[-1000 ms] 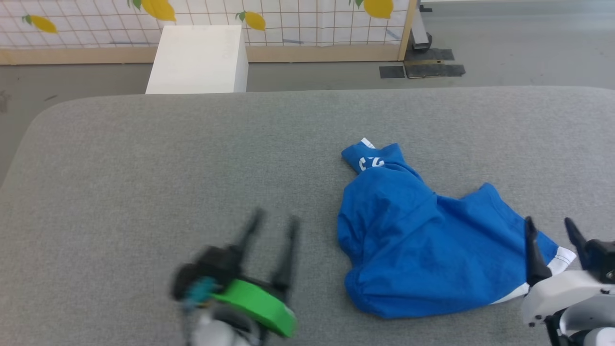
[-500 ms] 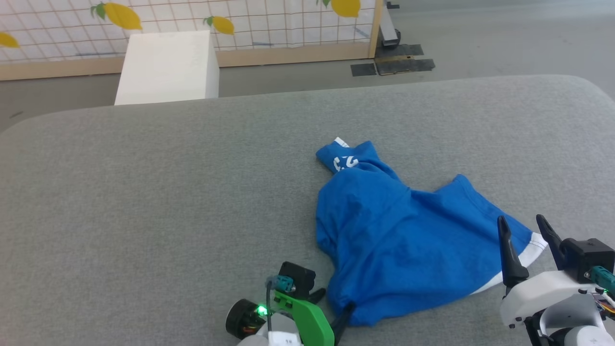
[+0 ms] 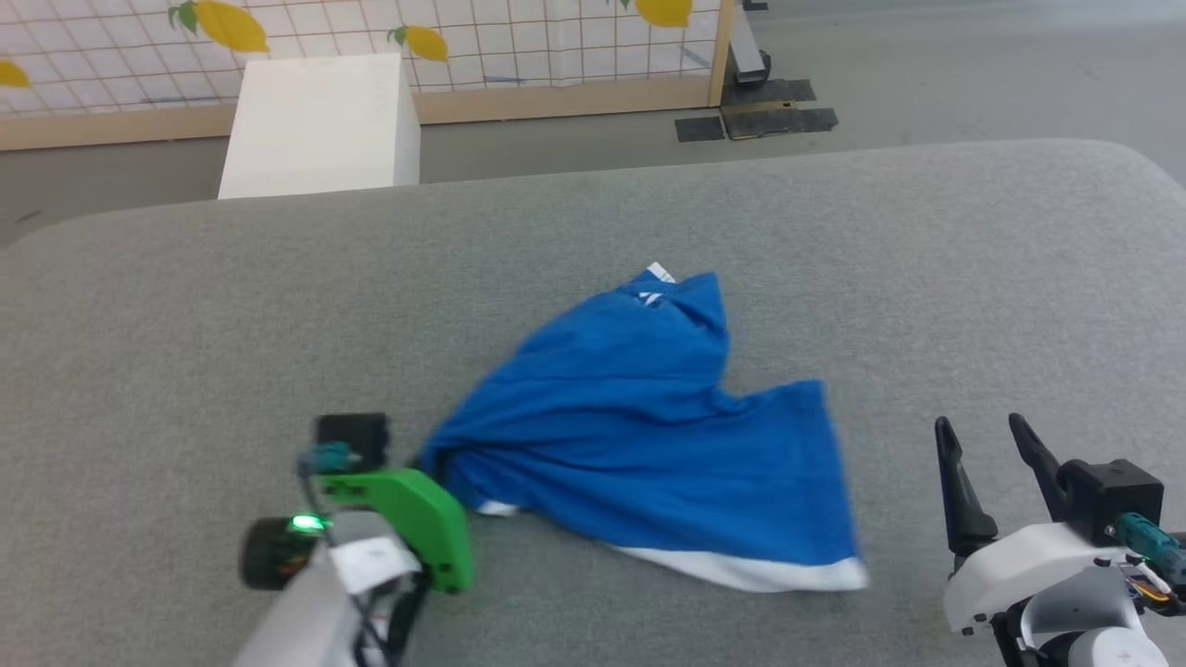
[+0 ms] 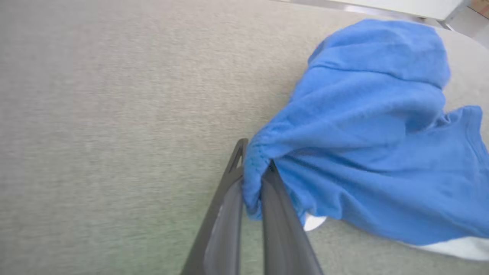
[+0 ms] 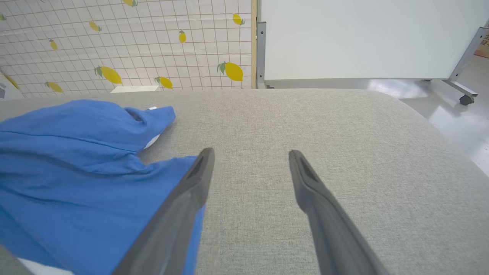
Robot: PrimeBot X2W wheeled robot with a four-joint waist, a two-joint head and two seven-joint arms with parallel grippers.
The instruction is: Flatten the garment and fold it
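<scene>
**Left gripper [image 4: 255, 168] clamps the blue shorts [image 3: 649, 445]; right gripper [image 3: 980, 435] stands spread and empty**

Left wrist view has the best seat. The two dark fingers [image 4: 225, 214] are pressed together on a gathered blue edge, and the cloth is squeezed between them and bulges over the tips. In the head view the fingertips are buried. What shows is the green wrist bracket [image 3: 417, 519], with the fabric drawn to a point right beside it, low and left of centre on the grey padded table [image 3: 185, 324].

From that pinch the shorts fan out to the right, creased and rumpled. The head view picks out a small white tag [image 3: 660, 271] at the far peak and white hem trim [image 3: 741, 574] along the near edge, blurred at its right corner.

Over on the right, the gripper's fingers are spread wide and hold nothing. In the right wrist view one finger [image 5: 179, 206] overlaps the blue cloth, and contact cannot be judged there. The head view shows a strip of bare grey table between that gripper and the hem corner.

For the background, the head view shows a white box [image 3: 320, 125] beyond the table's far edge. The right wrist view adds a white board [image 5: 363, 38] on a metal frame beside the lemon-print screen [image 5: 114, 38].
</scene>
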